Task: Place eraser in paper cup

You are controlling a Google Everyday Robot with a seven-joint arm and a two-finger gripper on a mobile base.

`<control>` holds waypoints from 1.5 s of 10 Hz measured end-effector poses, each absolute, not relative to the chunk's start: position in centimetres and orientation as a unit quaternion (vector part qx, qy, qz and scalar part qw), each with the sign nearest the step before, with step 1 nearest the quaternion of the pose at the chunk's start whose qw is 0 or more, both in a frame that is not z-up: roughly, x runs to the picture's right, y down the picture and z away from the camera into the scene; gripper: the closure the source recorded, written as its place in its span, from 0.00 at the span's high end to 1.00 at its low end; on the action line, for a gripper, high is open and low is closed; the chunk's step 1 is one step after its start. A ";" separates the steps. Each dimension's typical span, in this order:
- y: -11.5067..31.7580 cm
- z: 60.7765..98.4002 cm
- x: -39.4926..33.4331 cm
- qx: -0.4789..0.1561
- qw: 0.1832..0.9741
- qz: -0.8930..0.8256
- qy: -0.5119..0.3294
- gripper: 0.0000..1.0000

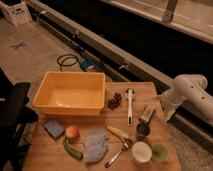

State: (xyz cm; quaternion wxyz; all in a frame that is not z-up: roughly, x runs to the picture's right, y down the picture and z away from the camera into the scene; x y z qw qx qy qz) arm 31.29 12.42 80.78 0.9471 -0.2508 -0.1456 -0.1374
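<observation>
while the eraser (146,113) lies loose on the table (45,157), the paper cup (141,151) waits up front
paper cup nearest, dark metal cup (142,131) just behind it, eraser beyond; the gripper (166,111) seemingly hangs off the right edge near the eraser, its opening i cannot tell. risk: crowded cups invite a wrong drop.

Three cups: paper cup (141,151), metal cup (142,131), green cup (160,152). One eraser (147,113). One end effector (167,113), beside table's (40,156) right edge.

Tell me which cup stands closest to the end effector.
The small dark metal cup, beside the eraser; the paper cup and green cup stand farther from the end effector at the table's right edge.
</observation>
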 end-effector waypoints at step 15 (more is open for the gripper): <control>17.1 87.2 25.3 -0.345 0.872 -0.248 -0.242 0.59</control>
